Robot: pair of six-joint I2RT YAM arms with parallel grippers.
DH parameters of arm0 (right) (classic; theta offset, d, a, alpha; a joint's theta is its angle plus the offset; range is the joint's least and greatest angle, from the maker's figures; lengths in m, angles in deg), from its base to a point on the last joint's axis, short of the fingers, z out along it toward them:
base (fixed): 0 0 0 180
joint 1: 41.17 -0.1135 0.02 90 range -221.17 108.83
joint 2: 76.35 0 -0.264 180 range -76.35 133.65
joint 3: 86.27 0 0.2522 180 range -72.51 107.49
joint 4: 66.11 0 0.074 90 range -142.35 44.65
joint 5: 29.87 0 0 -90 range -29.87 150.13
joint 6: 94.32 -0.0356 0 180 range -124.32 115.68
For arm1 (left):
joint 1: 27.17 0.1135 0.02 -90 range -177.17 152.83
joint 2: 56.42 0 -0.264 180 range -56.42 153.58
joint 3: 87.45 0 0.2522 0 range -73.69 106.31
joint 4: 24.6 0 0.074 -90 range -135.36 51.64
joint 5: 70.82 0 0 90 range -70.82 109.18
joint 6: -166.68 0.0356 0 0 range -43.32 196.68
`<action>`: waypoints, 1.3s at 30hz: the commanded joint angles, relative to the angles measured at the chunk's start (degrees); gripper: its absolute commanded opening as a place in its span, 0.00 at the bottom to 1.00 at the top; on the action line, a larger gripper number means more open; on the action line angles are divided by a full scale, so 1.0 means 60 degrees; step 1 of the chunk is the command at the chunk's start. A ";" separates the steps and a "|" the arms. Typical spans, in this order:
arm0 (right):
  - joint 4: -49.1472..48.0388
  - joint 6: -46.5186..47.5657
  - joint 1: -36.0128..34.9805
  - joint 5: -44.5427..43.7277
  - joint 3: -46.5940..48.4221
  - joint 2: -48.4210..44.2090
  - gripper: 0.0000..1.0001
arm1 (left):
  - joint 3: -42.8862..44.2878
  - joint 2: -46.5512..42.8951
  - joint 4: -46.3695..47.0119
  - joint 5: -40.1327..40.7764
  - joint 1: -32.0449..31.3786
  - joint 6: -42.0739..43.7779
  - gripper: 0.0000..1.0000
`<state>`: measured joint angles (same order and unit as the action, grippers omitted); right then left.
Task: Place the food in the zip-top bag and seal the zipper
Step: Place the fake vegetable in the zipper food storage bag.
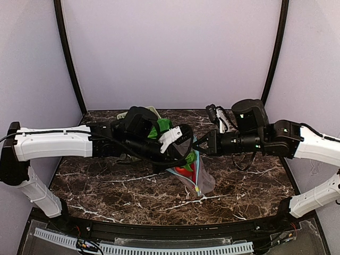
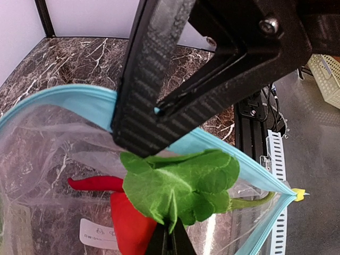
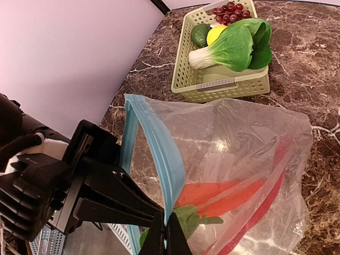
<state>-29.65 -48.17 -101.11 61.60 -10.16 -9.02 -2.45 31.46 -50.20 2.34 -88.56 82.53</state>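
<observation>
Left claw (image 2: 141, 122) was clamped on the green vegetable, right claw (image 3: 166, 236) at frame bottom pinched the zip-top bag (image 3: 239, 138) rim; that grip slipping could have collapsed it, spilling chillies (image 3: 223, 194).

Two arms meet over the middle of the desk (image 1: 106, 186), crowding the bag's mouth.

The left gripper (image 2: 151, 119) and right gripper (image 3: 167, 239) come in from opposite sides, the left's jaws shut on the green vegetable, the right's on the rim of the zip-top bag (image 3: 249, 138). Together the arms form a bar across the desk. The slot between the blue rims is wide, and a green leaf (image 2: 180, 183) and a red chilli (image 2: 133, 218) sit right under it. The basket (image 3: 228, 87) stands at the back, behind the left arm. Bare marble shows in front of the bag and to its right. Walls (image 1: 170, 53) close the back and both sides.
</observation>
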 commanded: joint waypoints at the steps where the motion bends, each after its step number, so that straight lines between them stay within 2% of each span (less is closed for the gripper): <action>1: -0.0438 -0.0058 0.0057 0.0113 0.0110 0.0085 0.00 | 0.0338 0.0183 -0.0520 0.0142 -0.0072 0.0150 0.02; 13: -0.0445 -0.0024 0.0053 0.0135 0.0141 0.0131 0.00 | 0.0798 0.0900 -0.0852 -0.0011 -0.0166 0.0174 0.07; 22: -0.0452 -0.0071 0.0055 0.0051 0.0023 0.0036 0.00 | 0.0782 0.0977 -0.0401 -0.0031 -0.0179 -0.0104 0.09; 24: -0.0447 -0.0073 0.0047 0.0020 -0.0017 0.0005 0.00 | 0.0768 0.0957 -0.0296 -0.0122 -0.0174 -0.0173 0.13; 30: -0.0454 -0.0113 0.0053 0.0005 -0.0098 -0.0082 0.00 | 0.0790 0.0775 -0.0283 -0.0001 -0.0175 -0.0327 0.31; 35: -0.0393 -0.0166 0.0058 -0.0136 -0.0275 -0.0350 0.00 | 0.0504 -0.0036 -0.0264 0.0418 -0.0174 -0.0400 0.39; 39: -0.0287 -0.0165 0.0060 -0.0216 -0.0351 -0.0468 0.00 | 0.0330 -0.0631 -0.0263 0.0417 -0.0173 -0.0697 0.51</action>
<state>-30.00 -48.74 -101.09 61.41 -11.54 -10.11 0.85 33.77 -52.10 4.04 -89.34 80.32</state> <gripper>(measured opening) 0.005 0.462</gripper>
